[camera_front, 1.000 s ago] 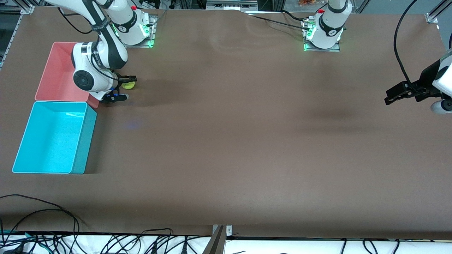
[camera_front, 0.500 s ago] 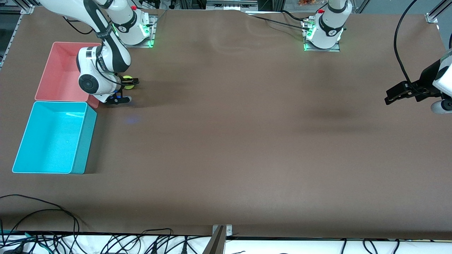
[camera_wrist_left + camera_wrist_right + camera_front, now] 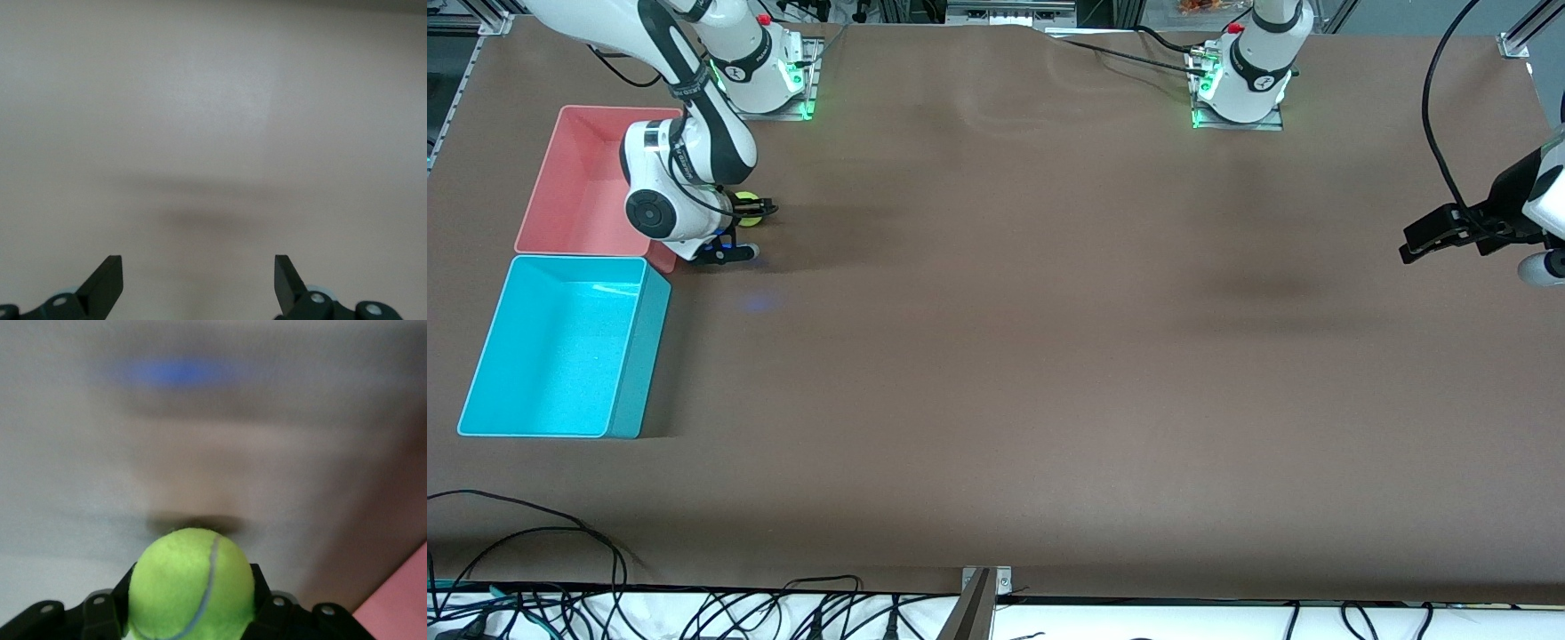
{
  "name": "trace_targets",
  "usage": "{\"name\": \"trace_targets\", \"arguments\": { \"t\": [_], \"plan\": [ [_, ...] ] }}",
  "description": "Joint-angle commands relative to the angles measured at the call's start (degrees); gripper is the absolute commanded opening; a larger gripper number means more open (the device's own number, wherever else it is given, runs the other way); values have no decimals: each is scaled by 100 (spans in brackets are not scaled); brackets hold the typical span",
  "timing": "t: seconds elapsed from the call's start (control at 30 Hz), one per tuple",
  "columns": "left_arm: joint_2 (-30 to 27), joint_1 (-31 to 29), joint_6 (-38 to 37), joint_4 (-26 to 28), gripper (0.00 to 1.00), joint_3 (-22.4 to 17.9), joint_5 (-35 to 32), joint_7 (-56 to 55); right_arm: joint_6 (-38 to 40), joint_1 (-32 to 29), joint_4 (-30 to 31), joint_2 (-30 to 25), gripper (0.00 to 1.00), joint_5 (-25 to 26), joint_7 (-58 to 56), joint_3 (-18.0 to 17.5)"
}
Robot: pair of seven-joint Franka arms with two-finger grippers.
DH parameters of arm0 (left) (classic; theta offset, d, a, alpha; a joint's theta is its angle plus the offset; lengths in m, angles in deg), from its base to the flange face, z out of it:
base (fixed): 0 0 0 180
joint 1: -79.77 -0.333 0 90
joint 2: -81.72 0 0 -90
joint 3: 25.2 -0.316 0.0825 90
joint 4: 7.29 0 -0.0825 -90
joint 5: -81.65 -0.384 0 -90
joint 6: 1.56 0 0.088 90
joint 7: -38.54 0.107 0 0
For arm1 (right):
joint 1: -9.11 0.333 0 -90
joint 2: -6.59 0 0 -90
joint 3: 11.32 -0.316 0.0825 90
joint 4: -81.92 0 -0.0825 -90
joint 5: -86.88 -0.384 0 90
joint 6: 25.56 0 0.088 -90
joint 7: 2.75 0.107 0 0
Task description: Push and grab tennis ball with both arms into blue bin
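1. Ball (image 3: pixel 749 210) sits clenched between the jaws of the right gripper (image 3: pixel 747 213), beside the pink bin (image 3: pixel 569 187), near the right arm's base; the right wrist view shows the ball (image 3: pixel 192 583) filling the gap between the fingers.
2. Whether the ball rests on the table (image 3: pixel 996 356) or is just lifted cannot be told.
3. Seen in the front view, the blue bin (image 3: pixel 636 356) lies at about 7 o'clock from the ball, nearer the camera, with its short wall touching or just beside the pink bin.
4. Blue bin looks empty, so the drop is not yet done.
5. Left gripper (image 3: pixel 1436 233) hangs over the left arm's end of the table, at 3 o'clock from the ball and well apart from it; its fingers (image 3: pixel 107 283) are spread wide with nothing between them, and that arm waits.
6. Judged from this, the push seems over and the grab made; what is left is the lift, the carry over the blue bin's rim, and the release.
7. Likely risk: the pink bin's corner stands close to the gripper's path.
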Motion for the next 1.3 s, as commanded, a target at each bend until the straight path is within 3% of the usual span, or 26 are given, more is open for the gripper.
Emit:
{"name": "trace_targets", "arguments": {
  "t": [0.0,0.23,0.43,0.83,1.27],
  "plan": [
    [-130,-19,-57,67,100,-43,64,126,974,22,-741,-112,41,12,-40,-21],
    [-130,-28,-57,67,100,-35,64,126,2539,66,-2156,-77,41,20,-66,-21],
    [-130,-28,-57,67,100,-35,64,117,3129,49,-3009,-42,41,82,-75,5],
    [-122,-19,-57,67,100,-26,64,117,3112,-373,-3862,151,42,908,-356,40],
    [-130,-19,-57,67,100,-26,64,117,2252,-1278,-4381,986,42,926,-1358,40]
  ]
}}
